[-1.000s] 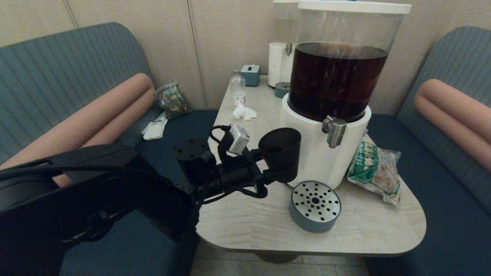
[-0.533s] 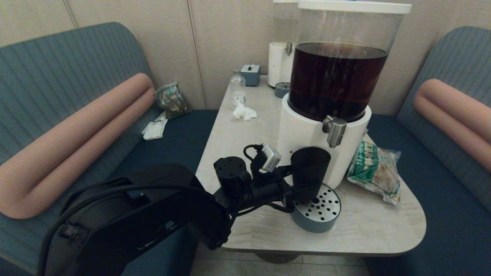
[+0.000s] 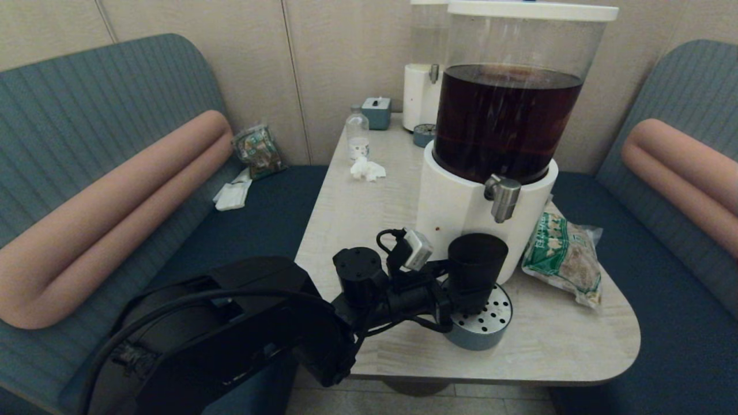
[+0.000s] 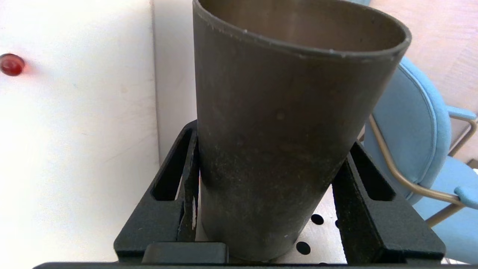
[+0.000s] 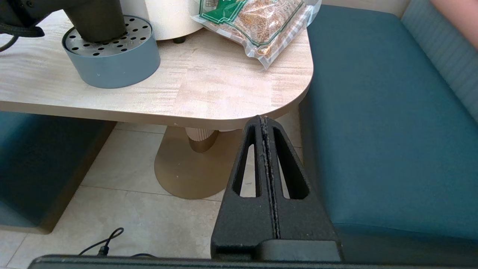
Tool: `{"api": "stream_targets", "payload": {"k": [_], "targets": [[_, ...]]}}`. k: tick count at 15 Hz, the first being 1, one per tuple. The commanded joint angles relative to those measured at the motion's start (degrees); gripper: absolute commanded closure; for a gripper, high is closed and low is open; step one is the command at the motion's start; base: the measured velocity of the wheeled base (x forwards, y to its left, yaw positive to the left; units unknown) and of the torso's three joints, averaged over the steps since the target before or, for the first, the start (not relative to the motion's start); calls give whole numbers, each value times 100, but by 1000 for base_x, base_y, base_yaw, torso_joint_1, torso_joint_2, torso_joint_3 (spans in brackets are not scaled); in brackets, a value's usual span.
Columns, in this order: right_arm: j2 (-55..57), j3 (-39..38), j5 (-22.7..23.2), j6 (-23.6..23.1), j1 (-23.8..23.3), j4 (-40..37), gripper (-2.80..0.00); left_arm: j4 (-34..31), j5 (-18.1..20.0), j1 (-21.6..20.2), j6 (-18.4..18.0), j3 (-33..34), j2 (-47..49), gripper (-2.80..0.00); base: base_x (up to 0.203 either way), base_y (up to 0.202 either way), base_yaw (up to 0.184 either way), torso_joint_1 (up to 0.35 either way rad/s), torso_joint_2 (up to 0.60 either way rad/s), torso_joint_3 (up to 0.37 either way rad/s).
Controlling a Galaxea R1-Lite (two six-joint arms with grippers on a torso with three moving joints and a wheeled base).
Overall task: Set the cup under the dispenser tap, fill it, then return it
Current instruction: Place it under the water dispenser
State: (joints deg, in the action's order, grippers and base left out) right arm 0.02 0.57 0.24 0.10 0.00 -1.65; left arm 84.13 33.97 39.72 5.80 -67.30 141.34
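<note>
The cup (image 3: pixel 477 266), a matte black tapered tumbler, stands upright on the perforated steel top of a round grey drip tray (image 3: pixel 481 323) near the front edge of the table (image 3: pixel 553 346). Its mouth lies below the dispenser tap (image 3: pixel 503 197), slightly toward the robot's left of it. The left wrist view shows the cup's (image 4: pixel 283 123) inner wall bare as far down as can be seen; whether liquid lies at the bottom cannot be told. The left gripper (image 3: pixel 455 291) clasps the lower part of the cup, one finger (image 4: pixel 175 194) pressed against each side.

The tap projects from the white base of the big dispenser (image 3: pixel 461 213), whose clear tank (image 3: pixel 507 115) is filled to roughly two-thirds with dark brown liquid. A sealed snack bag (image 3: pixel 562 253) with green print lies just beside the base toward the table's right edge.

At the table's far edge stand a smaller dispenser (image 3: pixel 420 86) holding clear liquid, a small clear bottle (image 3: pixel 357 135) and a crumpled tissue (image 3: pixel 366 169).

The right gripper (image 5: pixel 267 157) hangs off the table just beyond its front right corner, fingers pressed together and empty.
</note>
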Motion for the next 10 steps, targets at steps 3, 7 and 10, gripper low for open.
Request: {"api": "stream_targets", "payload": {"k": [3,7,10], "targets": [[-2,-5,2,8,0,-2,0,16,-5,106,14,-20,87,0,0,0,0,0,0,0],[-2,4,2,3,0,-2,0,22,-5,124,9,-91,180,0,0,0,0,0,0,0],[-2,2,2,2,0,-2,0,16,-5,124,9,-151,267,0,0,0,0,0,0,0]]}}
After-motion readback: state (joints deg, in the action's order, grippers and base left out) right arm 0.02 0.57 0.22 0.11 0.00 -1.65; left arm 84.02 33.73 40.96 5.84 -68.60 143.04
